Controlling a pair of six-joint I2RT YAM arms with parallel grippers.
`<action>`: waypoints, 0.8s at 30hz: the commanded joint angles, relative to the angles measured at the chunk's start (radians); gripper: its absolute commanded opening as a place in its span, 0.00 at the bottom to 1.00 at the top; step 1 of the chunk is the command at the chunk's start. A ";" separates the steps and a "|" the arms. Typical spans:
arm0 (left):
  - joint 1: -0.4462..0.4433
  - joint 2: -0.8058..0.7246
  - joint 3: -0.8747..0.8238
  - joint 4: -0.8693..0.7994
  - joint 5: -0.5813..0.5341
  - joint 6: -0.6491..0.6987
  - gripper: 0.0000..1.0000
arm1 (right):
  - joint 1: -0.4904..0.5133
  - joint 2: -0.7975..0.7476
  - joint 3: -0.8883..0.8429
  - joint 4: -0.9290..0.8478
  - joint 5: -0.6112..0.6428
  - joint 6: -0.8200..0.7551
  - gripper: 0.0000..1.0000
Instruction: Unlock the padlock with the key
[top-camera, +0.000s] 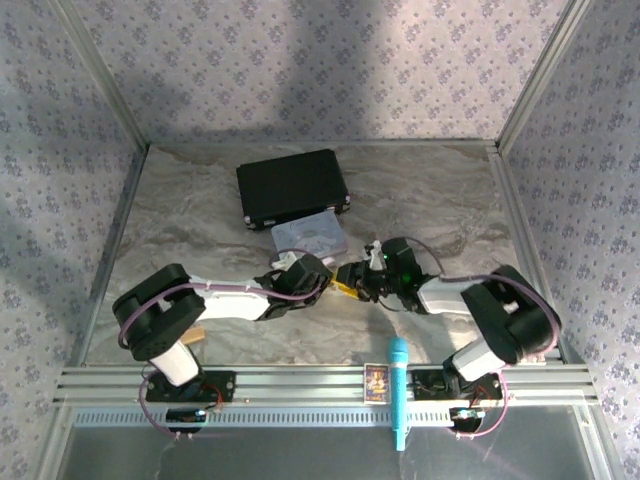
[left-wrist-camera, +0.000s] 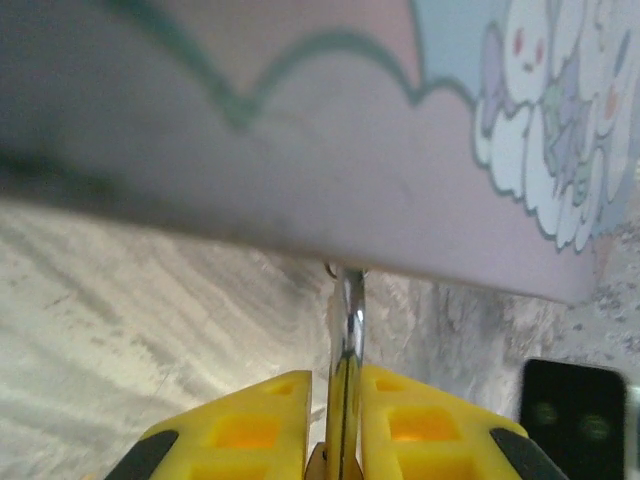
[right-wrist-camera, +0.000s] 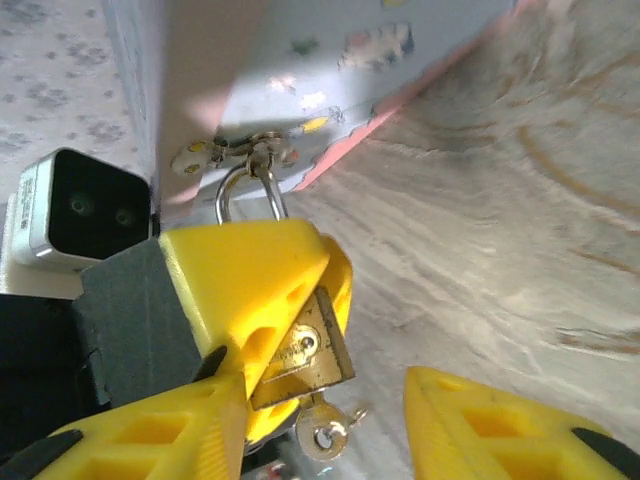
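Padlock (right-wrist-camera: 305, 352) inside the left hand (left-wrist-camera: 338, 388)

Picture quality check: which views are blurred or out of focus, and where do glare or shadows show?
Left wrist: the pastel tin sits too close and is soft, its cartoon print smeared; a bright glint runs along the padlock. Right wrist: its brass face and the key are fairly sharp, the table behind blurs. Top external: even focus, broad soft shadows on the back wall.

Left tool (top-camera: 338, 285) and right tool (top-camera: 360, 279) tip-to-tip beside pastel tin (top-camera: 310, 236)
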 joint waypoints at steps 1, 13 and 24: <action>0.003 -0.035 0.012 -0.113 0.070 0.019 0.00 | 0.020 -0.099 0.042 -0.344 0.160 -0.235 0.51; 0.013 -0.054 0.006 -0.152 0.082 0.036 0.00 | 0.272 -0.214 0.225 -0.715 0.582 -0.735 0.44; 0.022 -0.078 -0.017 -0.105 0.122 0.028 0.00 | 0.332 -0.136 0.196 -0.503 0.509 -0.800 0.35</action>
